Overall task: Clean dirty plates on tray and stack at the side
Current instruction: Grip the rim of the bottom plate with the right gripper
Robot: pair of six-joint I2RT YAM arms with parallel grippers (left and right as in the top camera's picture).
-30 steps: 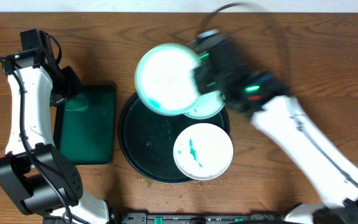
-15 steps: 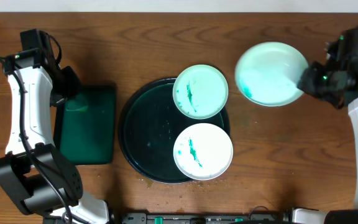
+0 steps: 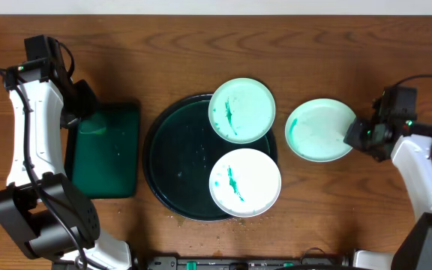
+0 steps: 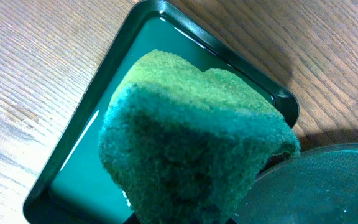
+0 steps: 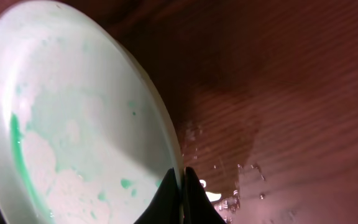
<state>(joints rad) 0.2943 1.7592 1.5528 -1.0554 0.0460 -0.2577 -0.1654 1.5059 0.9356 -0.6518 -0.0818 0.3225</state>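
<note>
Since half a second ago the right arm has drawn down and in toward the black tray, carrying the plate it holds [image 3: 317,129] from the far right of the table [image 3: 336,60] to a spot just right of the tray [image 3: 178,157]; a second ago that plate was still above the tray's far-left part; the other two plates and the left arm have not shifted.

Right gripper [image 3: 349,136] is closed on the right rim of this plate; the right wrist view shows its fingertips [image 5: 182,186] pinching the thin edge, the plate [image 5: 73,112] tilted over wet wood with droplets beside it; a teal streak runs along the plate's left side, with pale green specks across its face; whether its far edge touches the table I cannot tell.

On the tray, the upper plate [image 3: 242,110] overhangs the far-right rim and bears green smears on its left half; the lower plate [image 3: 245,181] lies at the near-right rim with a teal streak left of centre; the two sit just beside each other.

Left gripper [image 3: 87,112] hangs over the far end of the rectangular green tray [image 3: 118,165], clamped on a green sponge [image 4: 191,149] that hides its fingers; liquid lies in that tray.
</note>
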